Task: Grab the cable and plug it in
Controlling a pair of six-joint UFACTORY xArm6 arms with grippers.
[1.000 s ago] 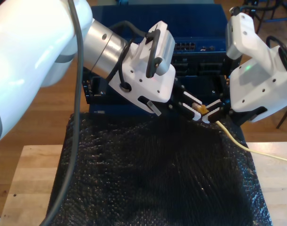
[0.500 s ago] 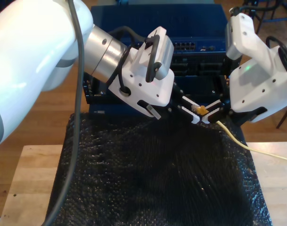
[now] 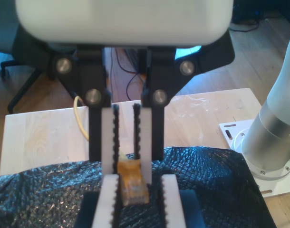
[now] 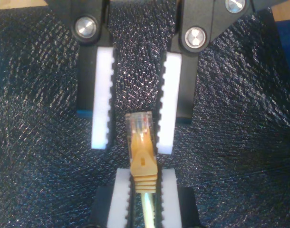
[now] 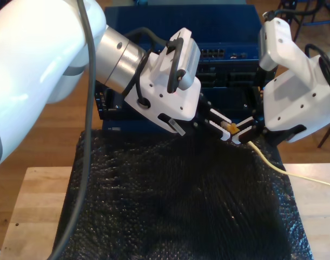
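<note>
The pale yellow cable [image 5: 269, 163] trails across the mat toward the exterior view's right edge. My second gripper [image 5: 242, 133], on the arm at the exterior view's right, is shut on the cable's orange-yellow boot [image 4: 144, 166]. The clear plug [image 4: 138, 124] sticks out past its pads. My first gripper [image 5: 225, 129], on the arm at the exterior view's left, faces it tip to tip and stands open around the plug. In the second wrist view the plug rests against one pad [image 4: 166, 102] of my first gripper, with a gap to the other. The boot [image 3: 132, 184] sits between my first gripper's pads.
A black bubble-textured mat [image 5: 176, 206] covers the wooden table [image 5: 35, 206]. Behind the grippers stands blue rack equipment with a row of network ports [image 5: 213, 53]. An arm's base [image 3: 273, 137] is bolted to the table, and an office chair [image 3: 21, 71] stands on the floor beyond.
The arm at the exterior view's left has lifted and tilted slightly, keeping its fingers around the plug. My second gripper rose a little, still holding the cable.
</note>
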